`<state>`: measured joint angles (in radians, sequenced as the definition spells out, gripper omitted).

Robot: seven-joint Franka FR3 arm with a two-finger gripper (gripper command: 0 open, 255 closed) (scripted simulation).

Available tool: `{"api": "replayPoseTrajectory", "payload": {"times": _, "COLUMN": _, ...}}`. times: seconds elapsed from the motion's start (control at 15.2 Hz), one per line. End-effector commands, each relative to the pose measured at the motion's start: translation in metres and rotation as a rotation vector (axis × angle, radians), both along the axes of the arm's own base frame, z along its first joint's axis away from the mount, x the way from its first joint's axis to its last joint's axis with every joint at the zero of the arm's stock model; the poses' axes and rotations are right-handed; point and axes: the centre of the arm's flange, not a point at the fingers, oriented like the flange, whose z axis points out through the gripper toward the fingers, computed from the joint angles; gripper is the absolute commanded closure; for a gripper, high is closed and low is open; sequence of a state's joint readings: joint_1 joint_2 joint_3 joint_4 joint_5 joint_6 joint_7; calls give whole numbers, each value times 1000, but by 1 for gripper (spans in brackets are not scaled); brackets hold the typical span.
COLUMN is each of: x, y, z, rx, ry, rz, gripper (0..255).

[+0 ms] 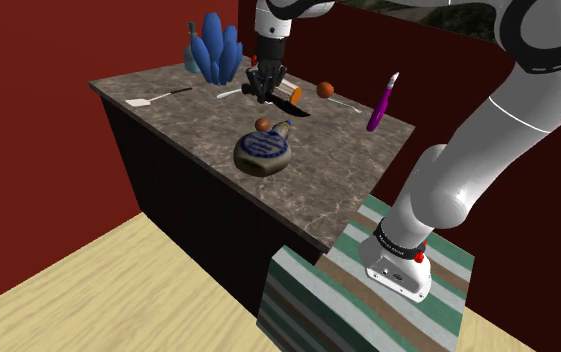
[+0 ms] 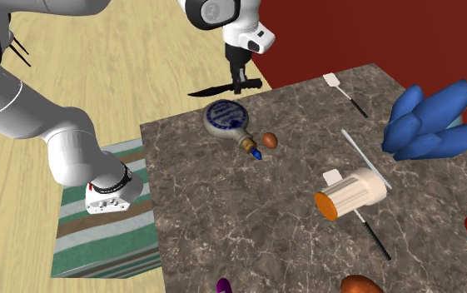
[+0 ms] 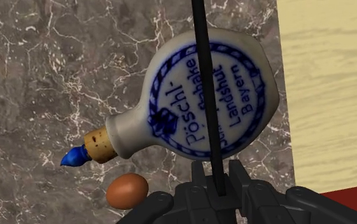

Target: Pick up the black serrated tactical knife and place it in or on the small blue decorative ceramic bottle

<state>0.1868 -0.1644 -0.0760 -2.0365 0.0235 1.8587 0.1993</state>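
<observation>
The bottle (image 3: 202, 95) lies on its side close to the long tabletop (image 2: 248, 216) edge over the wood floor, its upper face rounded. A knife let go here would likely slide off, perhaps over that edge to the floor (image 2: 98, 67). The claw (image 3: 216, 184) is clamped on the knife (image 3: 202, 63), which hangs in the air directly over the bottle's printed face.

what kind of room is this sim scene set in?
Likely a home kitchen: a marble-patterned countertop, a wood plank floor, dark red walls, and utensils such as a white spatula. The gripper, jaws shut, holds a black knife above the blue-printed bottle.
</observation>
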Motion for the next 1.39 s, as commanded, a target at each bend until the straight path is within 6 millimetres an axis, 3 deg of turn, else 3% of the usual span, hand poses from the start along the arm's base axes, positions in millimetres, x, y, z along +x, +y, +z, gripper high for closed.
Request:
{"api": "replayPoseTrajectory", "payload": {"times": 0.0, "x": 0, "y": 1, "z": -10, "rx": 0, "ry": -1, "rz": 0, "gripper": 255}}
{"api": "replayPoseTrajectory", "payload": {"times": 0.33, "x": 0, "y": 1, "z": -38, "rx": 0, "ry": -1, "rz": 0, "gripper": 255}}
{"api": "replayPoseTrajectory", "payload": {"times": 0.86, "x": 0, "y": 1, "z": -38, "rx": 0, "ry": -1, "rz": 0, "gripper": 255}}
{"api": "replayPoseTrajectory", "payload": {"times": 0.92, "x": 0, "y": 1, "z": -38, "rx": 0, "ry": -1, "rz": 0, "gripper": 0}}
{"api": "replayPoseTrajectory", "payload": {"times": 1.25, "x": 0, "y": 1, "z": -38, "rx": 0, "ry": -1, "rz": 0, "gripper": 0}}
{"api": "replayPoseTrajectory", "payload": {"times": 1.32, "x": 0, "y": 0, "z": -25, "rx": 0, "ry": -1, "rz": 0, "gripper": 0}}
